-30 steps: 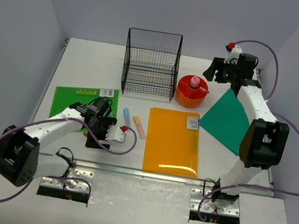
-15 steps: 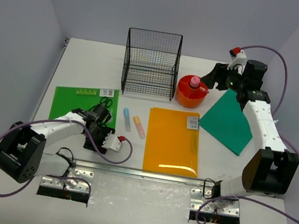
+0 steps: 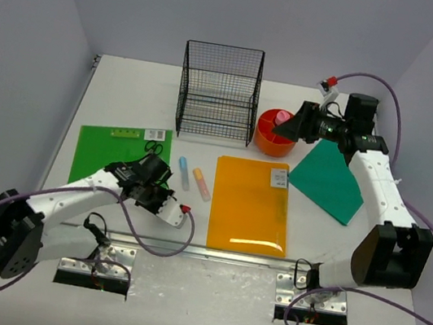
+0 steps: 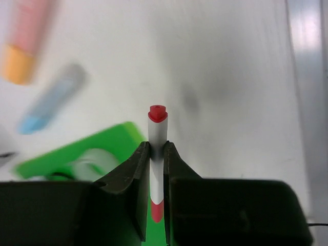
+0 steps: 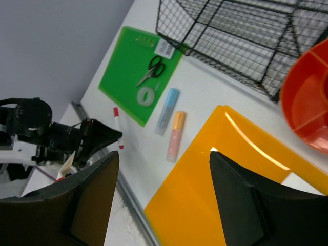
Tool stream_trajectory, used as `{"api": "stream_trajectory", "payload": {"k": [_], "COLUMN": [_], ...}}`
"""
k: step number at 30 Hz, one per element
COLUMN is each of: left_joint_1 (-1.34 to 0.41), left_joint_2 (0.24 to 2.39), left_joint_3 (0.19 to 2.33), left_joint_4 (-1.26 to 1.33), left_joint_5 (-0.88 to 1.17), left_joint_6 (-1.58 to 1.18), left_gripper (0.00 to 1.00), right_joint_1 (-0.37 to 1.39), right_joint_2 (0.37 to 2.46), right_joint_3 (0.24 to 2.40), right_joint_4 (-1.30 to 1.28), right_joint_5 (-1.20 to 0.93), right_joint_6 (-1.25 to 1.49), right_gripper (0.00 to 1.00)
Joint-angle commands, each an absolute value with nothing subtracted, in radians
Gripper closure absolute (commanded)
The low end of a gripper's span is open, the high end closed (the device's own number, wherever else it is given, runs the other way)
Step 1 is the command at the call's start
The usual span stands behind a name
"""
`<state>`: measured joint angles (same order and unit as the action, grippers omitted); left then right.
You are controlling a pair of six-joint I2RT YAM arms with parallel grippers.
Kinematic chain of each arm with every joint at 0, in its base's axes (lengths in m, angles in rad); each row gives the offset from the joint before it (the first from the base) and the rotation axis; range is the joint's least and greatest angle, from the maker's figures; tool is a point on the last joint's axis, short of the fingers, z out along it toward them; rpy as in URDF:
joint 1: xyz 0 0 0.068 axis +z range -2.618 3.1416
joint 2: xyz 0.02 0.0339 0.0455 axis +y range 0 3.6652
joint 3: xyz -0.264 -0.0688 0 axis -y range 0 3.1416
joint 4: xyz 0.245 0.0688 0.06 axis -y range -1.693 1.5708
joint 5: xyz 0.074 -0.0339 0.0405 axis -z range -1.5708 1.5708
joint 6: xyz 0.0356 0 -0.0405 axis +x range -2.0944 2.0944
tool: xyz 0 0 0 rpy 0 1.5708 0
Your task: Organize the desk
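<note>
Desk (image 3: 128,99) fills the top view under both arms, white, with its metal rail (image 3: 211,251) along the near edge. It carries a black wire rack (image 3: 219,93), an orange folder (image 3: 249,205), a teal sheet (image 3: 329,179), a green mat (image 3: 107,153), a round orange tray (image 3: 262,143), two highlighters (image 3: 184,172) and a pen (image 4: 157,130).

The bigger change is on the right. That arm has swung in from the far right corner and now reaches left over the tray. On the left, the jaws that stood wide above the pen a second ago have come together on it. The pick looks made, so one loose item is probably ready to be lifted and put away, perhaps in the tray.

The left arm lies low and stretched from its base along the mat's near edge. The left gripper (image 4: 157,148) is clamped on the white barrel, with the red tip poking out past the fingertips. The pen seems close to the surface, not clearly raised yet. The right arm is bent at the elbow with its wrist turned left. The right gripper (image 3: 284,126) is held well above the tray with its fingers apart and nothing between them.
</note>
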<state>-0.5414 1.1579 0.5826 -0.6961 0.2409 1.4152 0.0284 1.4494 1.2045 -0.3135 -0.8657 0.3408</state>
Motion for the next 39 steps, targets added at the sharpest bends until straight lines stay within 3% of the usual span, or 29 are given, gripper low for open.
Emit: {"api": "stream_trajectory", "payload": {"k": [1, 8, 10, 13, 19, 25, 39], "left_joint_1": [-0.658, -0.711, -0.710, -0.712, -0.712, -0.713, -0.719], "left_joint_2": [0.947, 0.748, 0.726, 0.730, 0.782, 0.797, 0.766], "left_joint_3": [0.702, 0.614, 0.569, 0.503, 0.500, 0.497, 0.450], "left_joint_4": [-0.655, -0.569, -0.524, -0.438, -0.412, -0.412, -0.361], "left_joint_5": [0.284, 0.492, 0.596, 0.658, 0.715, 0.758, 0.801], "left_joint_6": [1.577, 2.134, 2.329, 2.455, 2.589, 2.635, 2.678], "left_gripper": [1.00, 1.00, 1.00, 1.00, 1.00, 1.00, 1.00], "right_joint_1": [0.109, 0.239, 0.292, 0.355, 0.459, 0.554, 0.645], "right_joint_2": [1.452, 1.581, 1.628, 1.675, 1.727, 1.786, 1.912], "right_joint_3": [1.215, 1.280, 1.312, 1.336, 1.325, 1.334, 1.367], "right_joint_4": [-0.300, -0.267, -0.270, -0.270, -0.262, -0.266, -0.383], "right_joint_5": [-0.985, -1.115, -1.144, -1.169, -1.228, -1.244, -1.186], "right_joint_6": [0.422, 0.543, 0.566, 0.597, 0.610, 0.587, 0.446], "right_gripper": [0.28, 0.23, 0.14, 0.06, 0.02, 0.02, 0.19]}}
